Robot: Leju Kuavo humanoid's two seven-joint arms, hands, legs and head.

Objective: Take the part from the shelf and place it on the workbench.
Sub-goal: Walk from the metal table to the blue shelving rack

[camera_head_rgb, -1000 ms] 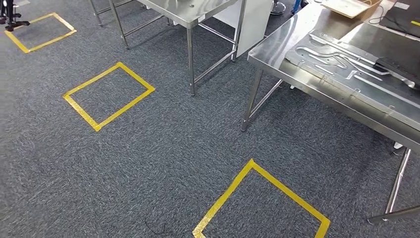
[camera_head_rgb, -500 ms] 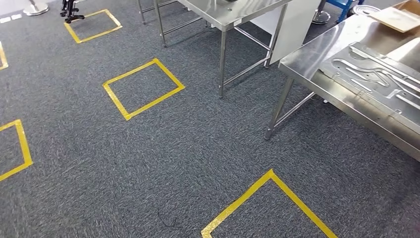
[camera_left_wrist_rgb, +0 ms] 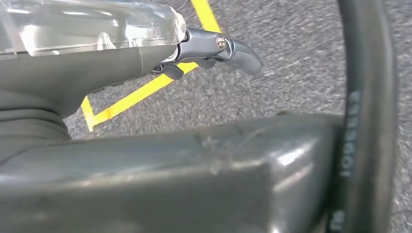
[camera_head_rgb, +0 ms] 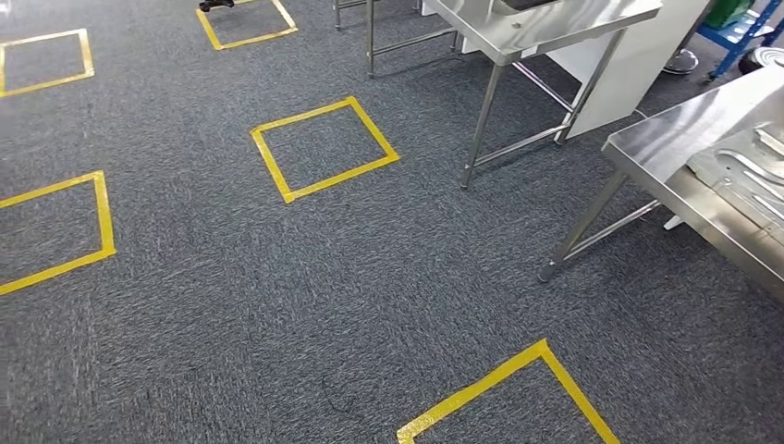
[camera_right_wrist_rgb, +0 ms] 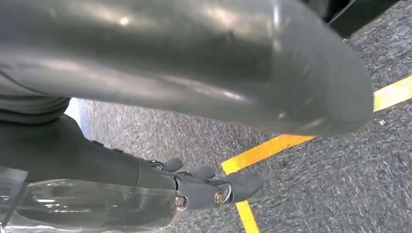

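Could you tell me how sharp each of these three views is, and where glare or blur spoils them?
Head view: sharp, with soft glare on the stainless steel workbench top. Left wrist view: grey carpet streaked by blur, left hand fairly crisp, highlights on its clear cover. Right wrist view: right hand sharp, nearest dark casing soft.

Grey carpet floor (camera_head_rgb: 231,305) marked with yellow tape squares (camera_head_rgb: 324,148), steel worktops at the upper right of the frame.

A steel worktop (camera_head_rgb: 666,139) is seen at the right edge, with a flat metal plate (camera_head_rgb: 749,176) with cut-out slots lying on it. A second steel worktop (camera_head_rgb: 545,23) is seen at the top, its legs set on the carpet.
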